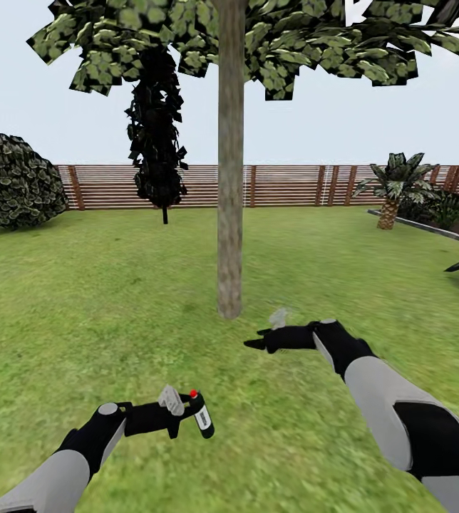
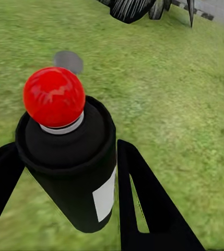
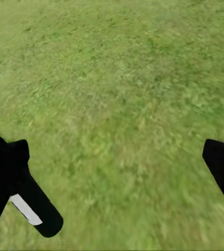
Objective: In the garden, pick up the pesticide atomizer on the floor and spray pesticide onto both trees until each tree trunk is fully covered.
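My left gripper (image 1: 181, 415) has its jaws pinching the one pesticide atomizer (image 1: 202, 415) low over the lawn (image 1: 80, 299), near and left of the single tree trunk (image 1: 230, 178) straight ahead, while my right gripper (image 1: 252, 344) hangs empty with jaws spread, closer to the trunk's base. To spray well I judge I should lift the bottle, turn its red nozzle tip (image 2: 54, 97) toward the bark and sweep bottom to top, since it points nowhere near the trunk now. I count one broadleaf tree, one dark conifer (image 1: 157, 135), one bush (image 1: 14, 182) and one clear palm-like plant (image 1: 395, 187) before the slat fence (image 1: 286, 185).
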Robot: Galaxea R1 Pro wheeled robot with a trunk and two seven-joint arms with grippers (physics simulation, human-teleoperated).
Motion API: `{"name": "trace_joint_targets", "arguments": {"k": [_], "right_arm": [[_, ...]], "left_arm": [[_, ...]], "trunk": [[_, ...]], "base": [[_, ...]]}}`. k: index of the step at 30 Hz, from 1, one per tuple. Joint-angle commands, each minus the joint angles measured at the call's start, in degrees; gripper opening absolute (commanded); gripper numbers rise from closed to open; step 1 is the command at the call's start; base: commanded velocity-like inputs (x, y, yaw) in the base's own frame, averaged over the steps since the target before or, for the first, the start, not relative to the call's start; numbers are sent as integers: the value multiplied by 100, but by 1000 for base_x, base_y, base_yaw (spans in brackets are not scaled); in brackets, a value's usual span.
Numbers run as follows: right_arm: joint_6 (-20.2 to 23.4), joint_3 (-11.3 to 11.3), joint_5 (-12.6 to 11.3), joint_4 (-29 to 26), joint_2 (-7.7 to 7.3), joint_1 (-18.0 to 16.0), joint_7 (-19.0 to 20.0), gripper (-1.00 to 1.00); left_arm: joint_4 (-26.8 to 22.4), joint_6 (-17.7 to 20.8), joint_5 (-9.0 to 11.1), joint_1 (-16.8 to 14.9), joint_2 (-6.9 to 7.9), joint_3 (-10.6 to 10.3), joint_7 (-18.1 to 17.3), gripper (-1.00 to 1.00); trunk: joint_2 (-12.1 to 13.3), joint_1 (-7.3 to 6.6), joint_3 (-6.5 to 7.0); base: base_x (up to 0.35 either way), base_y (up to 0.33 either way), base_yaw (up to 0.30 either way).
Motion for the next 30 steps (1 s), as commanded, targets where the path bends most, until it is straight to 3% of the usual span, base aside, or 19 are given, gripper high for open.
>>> {"name": "trace_joint_targets", "arguments": {"k": [1, 2, 4, 8, 12, 16, 30], "right_arm": [[6, 3, 10, -9, 79, -4, 13, -100], [23, 9, 21, -32, 370, -12, 44, -100], [32, 10, 21, -40, 505, -15, 54, -100], [38, 18, 18, -33, 579, -16, 123, -100], [39, 23, 17, -14, 613, -16, 600, -100], [39, 22, 17, -10, 633, -16, 798, -100], [40, 165, 17, 16, 693, -9, 842, -100]], "left_arm": [[-2, 2, 2, 0, 1, 3, -22, -100], [-3, 3, -1, 0, 1, 2, -74, -100], [-4, 4, -2, 0, 1, 2, -91, -100], [-4, 4, -3, 0, 1, 2, -99, -100], [-4, 4, -3, 0, 1, 2, -103, -100], [-4, 3, -3, 0, 1, 2, -102, -100], [-31, 4, 2, 0, -22, 2, -99, -100]], "trunk": [[0, 0, 0], [0, 0, 0], [0, 0, 0], [0, 0, 0], [0, 0, 0], [0, 0, 0], [0, 0, 0]], "base": [[0, 0, 0], [0, 0, 0], [0, 0, 0], [0, 0, 0], [0, 0, 0], [0, 0, 0], [0, 0, 0]]}}
